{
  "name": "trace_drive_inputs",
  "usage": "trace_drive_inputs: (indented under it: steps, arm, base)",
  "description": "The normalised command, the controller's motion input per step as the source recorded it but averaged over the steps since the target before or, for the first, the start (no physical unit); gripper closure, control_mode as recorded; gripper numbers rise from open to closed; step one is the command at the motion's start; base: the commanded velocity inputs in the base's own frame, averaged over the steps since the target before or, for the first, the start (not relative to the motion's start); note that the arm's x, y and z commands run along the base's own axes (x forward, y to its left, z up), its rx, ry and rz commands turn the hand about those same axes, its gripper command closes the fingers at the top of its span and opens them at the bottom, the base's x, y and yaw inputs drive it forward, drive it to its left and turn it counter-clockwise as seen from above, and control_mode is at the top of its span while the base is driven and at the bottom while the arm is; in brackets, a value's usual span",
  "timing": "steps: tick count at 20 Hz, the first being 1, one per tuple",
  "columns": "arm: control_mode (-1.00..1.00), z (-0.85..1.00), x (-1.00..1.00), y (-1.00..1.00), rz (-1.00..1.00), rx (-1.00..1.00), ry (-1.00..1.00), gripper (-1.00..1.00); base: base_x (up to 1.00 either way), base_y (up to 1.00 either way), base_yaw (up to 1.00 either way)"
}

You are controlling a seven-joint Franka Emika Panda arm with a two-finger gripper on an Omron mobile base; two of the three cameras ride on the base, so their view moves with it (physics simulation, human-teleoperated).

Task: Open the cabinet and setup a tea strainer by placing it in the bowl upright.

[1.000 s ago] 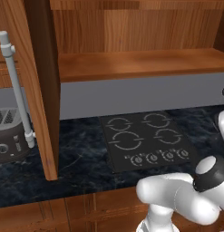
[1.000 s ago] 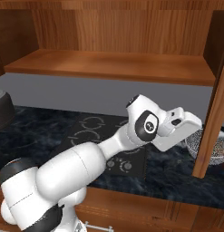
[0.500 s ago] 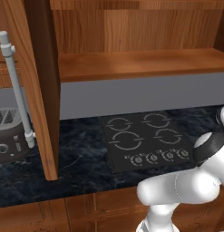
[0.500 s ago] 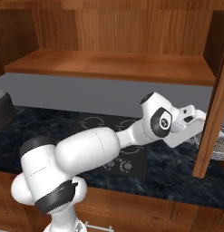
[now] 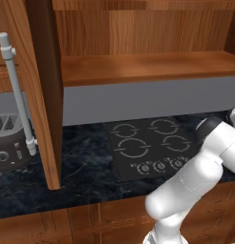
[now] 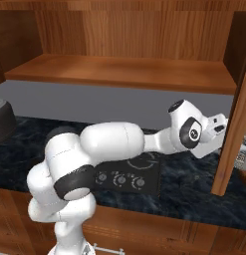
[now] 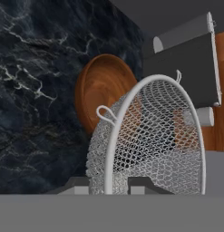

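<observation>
In the hand view my gripper [image 7: 109, 185] is shut on the tea strainer [image 7: 149, 136], a silver wire-mesh basket lying on its side close to the camera. Behind the mesh a round wooden bowl [image 7: 102, 88] sits on the dark marble counter [image 7: 36, 90]; the strainer is above it and does not touch it. The cabinet [image 5: 142, 66] stands open with a bare wooden shelf, its left door [image 5: 33, 90] swung out. In the right base view my arm reaches right and the hand [image 6: 214, 130] passes behind the edge of the right door [image 6: 236, 124].
A black four-burner cooktop [image 5: 147, 147] lies in the counter below the cabinet. A dark grey toaster [image 5: 9, 143] stands at the left. The left door's grey bar handle [image 5: 16, 95] juts forward. Another grey bar handle [image 7: 186, 34] hangs close beside the bowl.
The arm has stretched further to the right, carrying the strainer further behind the right door's edge. The grip has not changed.
</observation>
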Motion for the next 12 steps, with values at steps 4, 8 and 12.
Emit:
trace_drive_inputs:
  steps: [4, 8, 12]
  arm:
    - [-1.00, -0.15, 0.30, -0.52, 0.03, 0.08, 0.00, 1.00]
    - [-1.00, -0.08, 0.06, -0.54, 0.01, 0.09, 0.00, 1.00]
    - [-1.00, 0.00, 0.00, -0.28, 0.00, 0.08, 0.00, 1.00]
  base:
    - [0.00, 0.00, 0.00]
    - [0.00, 0.00, 0.00]
    - [0.00, 0.00, 0.00]
